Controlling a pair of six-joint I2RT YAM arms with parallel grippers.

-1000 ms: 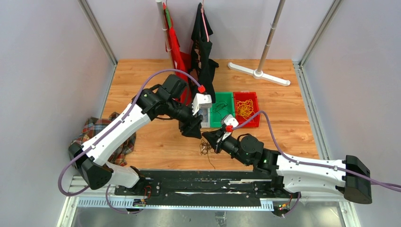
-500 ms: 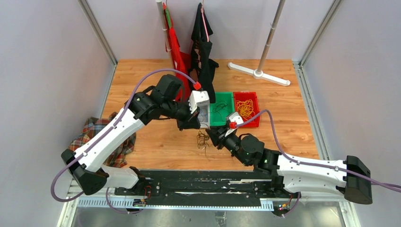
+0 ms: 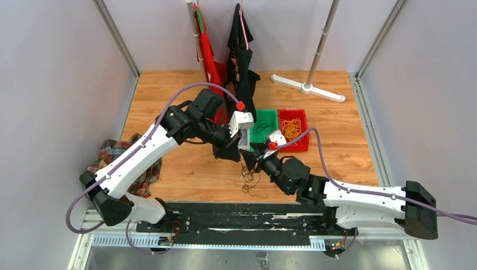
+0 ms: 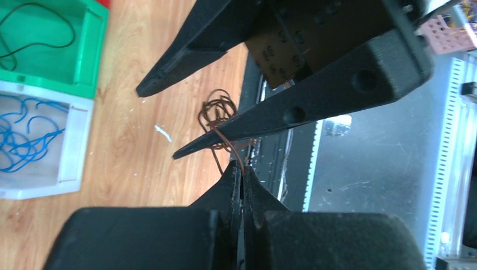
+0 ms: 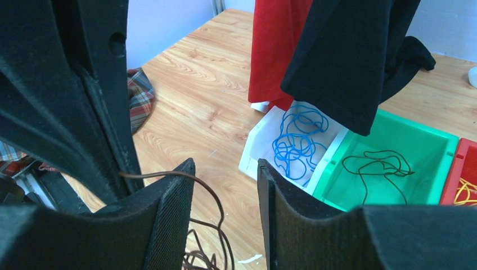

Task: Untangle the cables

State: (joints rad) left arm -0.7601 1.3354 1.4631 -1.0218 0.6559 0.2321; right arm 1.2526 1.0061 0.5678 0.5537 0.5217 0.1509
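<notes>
The wooden table [image 3: 185, 169] is carrying everything: both arms are meeting over its near middle, and three bins are sitting just beyond them. The white bin [image 5: 257, 151] is holding blue cables [image 5: 298, 140], the green bin [image 5: 433, 185] a single black cable [image 5: 377, 163], and the red bin [image 5: 460, 163] yellow cables [image 3: 291, 129] (so those colours are lying apart, and the brown one looks like the piece in hand).

The left gripper [image 4: 241, 179] is pinching one strand of the brown cable [image 4: 215, 112], its jaws pressed together at the very tips. The right gripper [image 5: 225, 166] is standing just beside it with jaws well apart, gripping nothing. The strand is running from the left fingertips across the top of one right finger and dropping into the gap. The rest of the brown cable is hanging as a knotted clump in the air below the two grippers, in front of the bins.

To do this step well, I judge the right gripper should be closing on the strand a little way from the left's pinch, not on the clump, so only one run of wire is being taken. Then the two should be drawing apart slowly and level, letting loops slide free. The wire looks thin and springy. A tip-only pinch may slip, and a quick pull may tighten the knot rather than open it.
</notes>
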